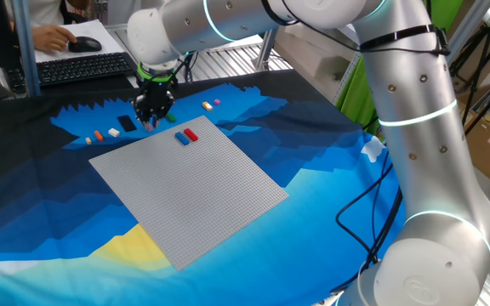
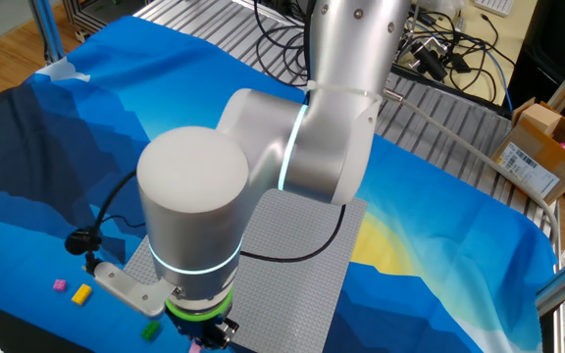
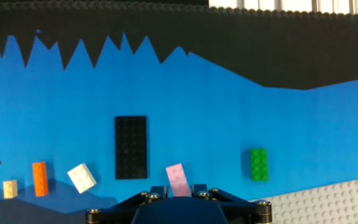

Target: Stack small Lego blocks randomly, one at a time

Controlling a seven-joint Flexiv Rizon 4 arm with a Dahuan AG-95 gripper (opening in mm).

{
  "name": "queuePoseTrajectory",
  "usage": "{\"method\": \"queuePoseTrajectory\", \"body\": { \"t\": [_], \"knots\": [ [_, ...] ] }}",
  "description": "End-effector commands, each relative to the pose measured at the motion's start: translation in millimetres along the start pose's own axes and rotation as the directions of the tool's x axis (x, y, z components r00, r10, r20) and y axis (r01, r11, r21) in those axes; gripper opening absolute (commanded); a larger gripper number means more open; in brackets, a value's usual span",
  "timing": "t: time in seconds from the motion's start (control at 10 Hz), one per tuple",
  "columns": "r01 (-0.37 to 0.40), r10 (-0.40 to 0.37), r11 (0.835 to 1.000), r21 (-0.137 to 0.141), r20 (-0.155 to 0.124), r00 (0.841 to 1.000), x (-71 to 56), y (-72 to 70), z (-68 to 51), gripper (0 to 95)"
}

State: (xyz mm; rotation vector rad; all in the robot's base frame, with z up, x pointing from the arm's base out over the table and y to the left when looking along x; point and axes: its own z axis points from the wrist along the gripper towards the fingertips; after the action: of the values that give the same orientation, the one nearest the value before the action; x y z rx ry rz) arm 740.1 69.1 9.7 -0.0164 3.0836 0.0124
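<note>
No brand or writing is showing clearly enough to read; the carton (image 2: pixel 542 147) at the right of the other fixed view is carrying a white label whose print is too small to make out. In one fixed view the silver arm (image 1: pixel 398 93) is reaching across the counter (image 1: pixel 330 183), which is wearing a blue and black cloth, and the hand (image 1: pixel 154 121) is pointing down at the cloth just beyond the far left edge of the grey baseplate (image 1: pixel 190 183). A blue brick (image 1: pixel 181 138) and a red brick (image 1: pixel 190 134) are sitting side by side on the far part of that plate, and only this view is showing them. Off the plate, an orange brick (image 1: pixel 99 134) and a white brick (image 1: pixel 113 132) are lying to the left, and a yellow brick (image 1: pixel 207 105) and a small pink brick (image 1: pixel 217 102) farther back. The hand view is giving what the others are hiding: a pale pink brick (image 3: pixel 177 179) is lying tilted on the cloth just ahead of the fingers (image 3: pixel 156 191), a black plate (image 3: pixel 130 147) is to its left and a green brick (image 3: pixel 258 164) to its right. The fingers are standing narrow, but whether they are touching or holding the pink brick I cannot tell. The other fixed view is mostly showing the arm's round joint, with the hand showing below it at the bottom edge.
</note>
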Motion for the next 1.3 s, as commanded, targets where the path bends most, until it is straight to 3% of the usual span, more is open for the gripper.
{"method": "queuePoseTrajectory", "body": {
  "t": [0.1, 0.6, 0.7, 1.0, 1.1, 1.3],
  "knots": [
    [0.000, 0.000, 1.000, 0.000, 0.003, 1.000, -3.3, 0.4, 2.4, 19.0],
    [0.001, -0.001, 1.000, 0.000, 0.002, 1.000, -4.3, 0.6, 2.7, 19.0],
    [0.004, -0.004, 1.000, 0.000, 0.000, 1.000, -4.3, 0.6, 2.8, 0.0],
    [0.004, -0.004, 1.000, 0.008, -0.002, 1.000, -4.5, -0.7, -0.4, 0.0],
    [0.006, -0.006, 1.000, 0.008, -0.011, 1.000, -5.0, -4.3, -4.5, 0.0],
    [0.049, -0.049, 0.999, 0.004, -0.056, 0.997, -1.2, -26.8, -17.2, 0.0]
  ]
}}
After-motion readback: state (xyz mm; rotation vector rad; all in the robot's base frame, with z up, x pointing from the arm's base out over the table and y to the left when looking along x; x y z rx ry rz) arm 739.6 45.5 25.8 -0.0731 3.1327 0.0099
